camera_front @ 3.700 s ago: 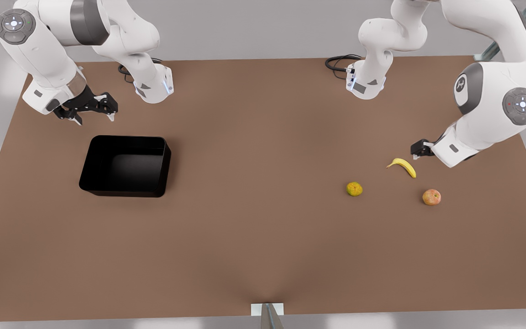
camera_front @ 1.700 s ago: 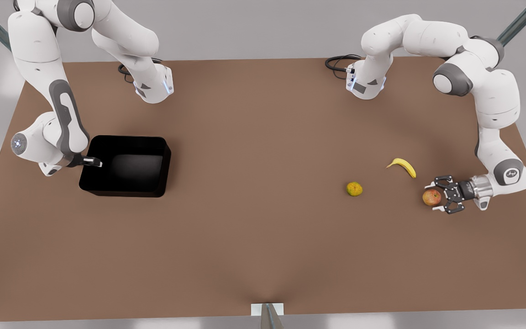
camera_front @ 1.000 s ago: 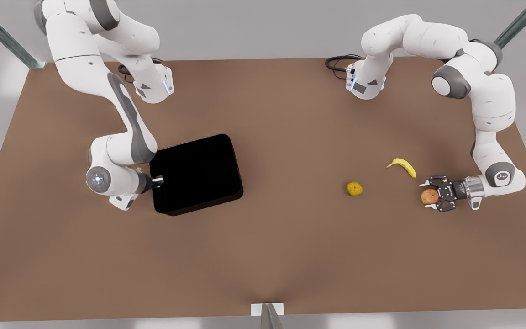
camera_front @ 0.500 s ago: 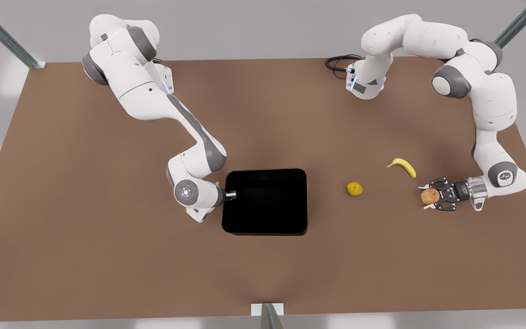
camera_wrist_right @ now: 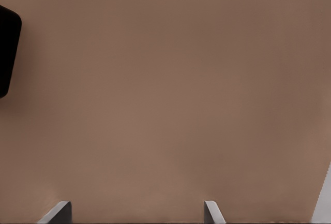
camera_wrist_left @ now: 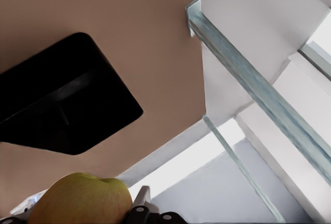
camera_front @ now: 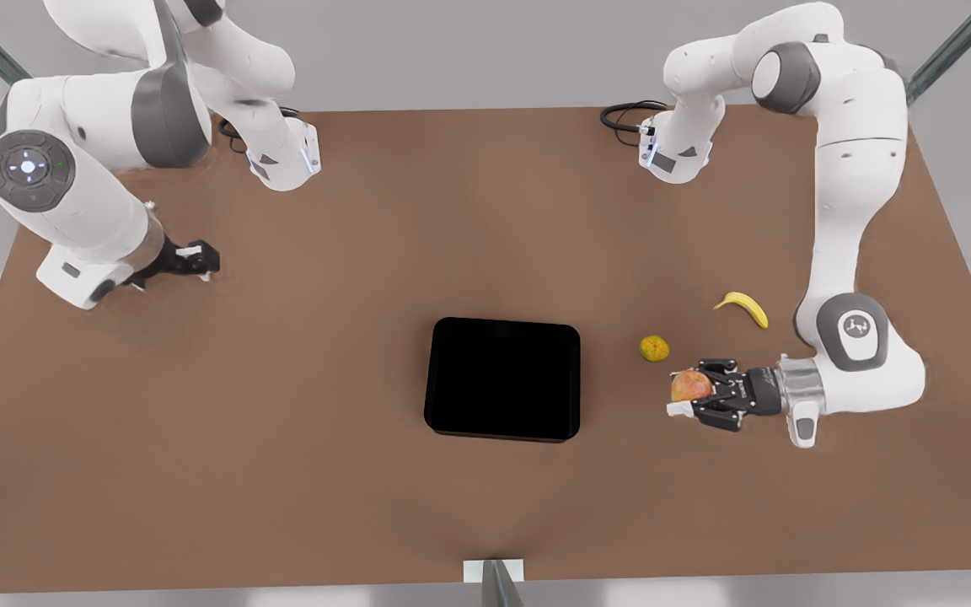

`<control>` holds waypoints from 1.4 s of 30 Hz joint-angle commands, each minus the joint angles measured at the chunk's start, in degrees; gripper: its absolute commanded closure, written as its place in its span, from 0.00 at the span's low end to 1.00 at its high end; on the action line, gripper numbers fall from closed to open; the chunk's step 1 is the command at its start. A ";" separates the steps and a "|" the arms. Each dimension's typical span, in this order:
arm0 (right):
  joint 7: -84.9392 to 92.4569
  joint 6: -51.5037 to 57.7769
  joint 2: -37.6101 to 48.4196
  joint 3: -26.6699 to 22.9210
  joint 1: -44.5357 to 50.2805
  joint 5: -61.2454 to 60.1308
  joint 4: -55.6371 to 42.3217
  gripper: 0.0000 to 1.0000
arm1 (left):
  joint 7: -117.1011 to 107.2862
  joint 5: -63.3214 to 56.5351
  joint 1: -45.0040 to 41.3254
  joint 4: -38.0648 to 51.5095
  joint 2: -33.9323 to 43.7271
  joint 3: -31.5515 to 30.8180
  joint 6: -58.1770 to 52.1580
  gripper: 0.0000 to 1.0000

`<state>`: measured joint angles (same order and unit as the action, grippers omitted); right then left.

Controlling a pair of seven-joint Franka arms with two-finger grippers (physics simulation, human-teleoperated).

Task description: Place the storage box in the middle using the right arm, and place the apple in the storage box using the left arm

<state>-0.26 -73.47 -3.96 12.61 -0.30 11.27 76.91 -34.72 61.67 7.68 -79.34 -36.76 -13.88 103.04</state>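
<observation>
The black storage box (camera_front: 503, 378) sits flat on the brown table (camera_front: 283, 472), about in the middle, a little toward the near edge in the front view. Nothing lies inside it and no gripper touches it.

On the front view's right of the box is the left gripper (camera_front: 681, 396), lying almost level and pointing toward the box. Its fingers are closed around the apple (camera_front: 690, 385), which is held above the table and near the box, but not over it. In the left wrist view the apple (camera_wrist_left: 80, 199) sits between the fingers close to the camera, and the box (camera_wrist_left: 57, 97) is seen beyond it.

Just behind the apple, a yellow-green bumpy fruit (camera_front: 654, 347) rests on the table. A banana (camera_front: 743, 307) lies farther back, toward the front view's right.

Well apart, on the front view's left and farther back, the right gripper (camera_front: 196, 260) waits above the table and holds nothing. In the right wrist view its two fingertips (camera_wrist_right: 213, 212) stand wide apart over bare table, with a corner of the box (camera_wrist_right: 8, 50) at the edge.
</observation>
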 commanded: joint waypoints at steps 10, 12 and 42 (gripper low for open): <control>0.61 -18.29 21.19 -4.43 -1.63 -6.79 31.90 0.00 | -38.66 -51.64 -16.12 0.41 -6.65 -4.83 20.88 0.70; 0.70 -18.38 21.19 -4.52 -1.72 -6.79 31.81 0.00 | -44.82 -54.46 -17.35 2.09 -8.85 -6.07 22.47 0.70; 1.84 -19.26 21.54 -7.42 -1.46 -6.88 32.60 0.00 | 32.43 -60.34 -13.39 -12.33 27.79 10.01 -6.35 0.00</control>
<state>1.58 -93.27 17.50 5.21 -1.81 4.31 109.51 -2.30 3.02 -5.03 -91.59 -8.08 -4.21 94.56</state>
